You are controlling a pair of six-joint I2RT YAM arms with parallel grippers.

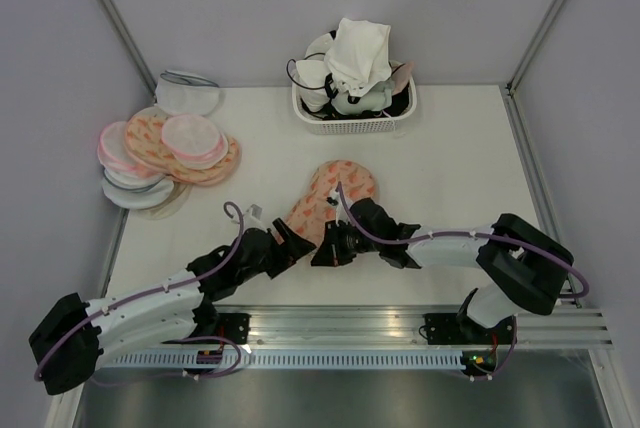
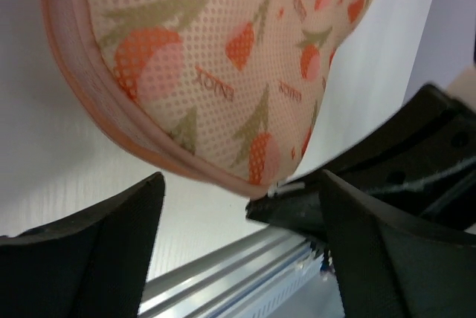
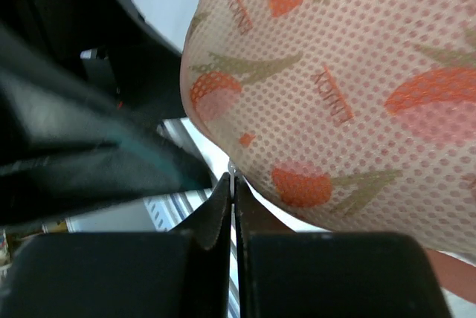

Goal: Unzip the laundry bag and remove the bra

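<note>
White table [image 1: 450, 168], and the laundry bag [image 1: 332, 196] is lying about mid-table with its near end right where the two arms meet. The left gripper [image 1: 297, 240] has its fingers spread wide just short of the bag's pink rim. The right gripper [image 1: 322, 248] is pinched tight on a little silver tab [image 2: 288, 184] at that same rim.

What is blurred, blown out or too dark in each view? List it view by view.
Top external: even soft light, all sharp, laundry bag included, only faint shadows on the table. Left wrist: bag mesh sharp, table blown white, open jaws of the left gripper soft-edged. Right wrist: print crisp, left arm a dark smear, shut jaws of the right gripper near black.
</note>
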